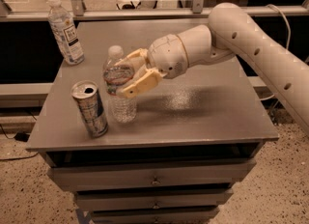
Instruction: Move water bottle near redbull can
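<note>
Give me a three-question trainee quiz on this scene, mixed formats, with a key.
1. True or false: the gripper, reaching in from the picture's right, is shut on the water bottle's upper half.
2. Which stands nearest the water bottle? A. the redbull can B. the white-labelled bottle C. a mug
3. Fill in: the white-labelled bottle stands at the table's far ____ corner, as the picture shows it.
Key: 1 false; 2 A; 3 left.
</note>
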Robot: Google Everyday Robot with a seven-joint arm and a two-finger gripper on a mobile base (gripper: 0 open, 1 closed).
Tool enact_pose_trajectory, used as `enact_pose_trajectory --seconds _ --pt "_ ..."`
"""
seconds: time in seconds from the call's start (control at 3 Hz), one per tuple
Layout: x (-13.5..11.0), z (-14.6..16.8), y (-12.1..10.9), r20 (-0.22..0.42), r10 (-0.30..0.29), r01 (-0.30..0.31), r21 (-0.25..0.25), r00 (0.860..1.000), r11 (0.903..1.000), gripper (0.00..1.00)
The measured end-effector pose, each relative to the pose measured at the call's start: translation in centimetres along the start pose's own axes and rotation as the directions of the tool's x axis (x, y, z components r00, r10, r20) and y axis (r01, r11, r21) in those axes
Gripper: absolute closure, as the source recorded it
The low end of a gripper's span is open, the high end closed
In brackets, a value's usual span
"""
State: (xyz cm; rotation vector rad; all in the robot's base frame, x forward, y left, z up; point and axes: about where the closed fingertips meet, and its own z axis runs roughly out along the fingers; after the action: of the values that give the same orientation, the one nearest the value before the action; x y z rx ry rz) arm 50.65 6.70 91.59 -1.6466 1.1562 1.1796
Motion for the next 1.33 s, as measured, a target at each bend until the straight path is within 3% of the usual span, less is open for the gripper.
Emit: enact_pose_trajectory --seconds 0.33,0.67,1.33 --pt "0.04 0.49 0.61 -0.029 -0.014 0.013 -0.042 0.999 0.9990 0.28" --pt "0.12 0.69 0.86 -0.039 -0.016 0.014 -0.058 0.999 0.9982 0.05" --pt "0.52 0.12 0.82 -0.057 -0.011 0.008 -0.054 0.998 0.9985 0.00"
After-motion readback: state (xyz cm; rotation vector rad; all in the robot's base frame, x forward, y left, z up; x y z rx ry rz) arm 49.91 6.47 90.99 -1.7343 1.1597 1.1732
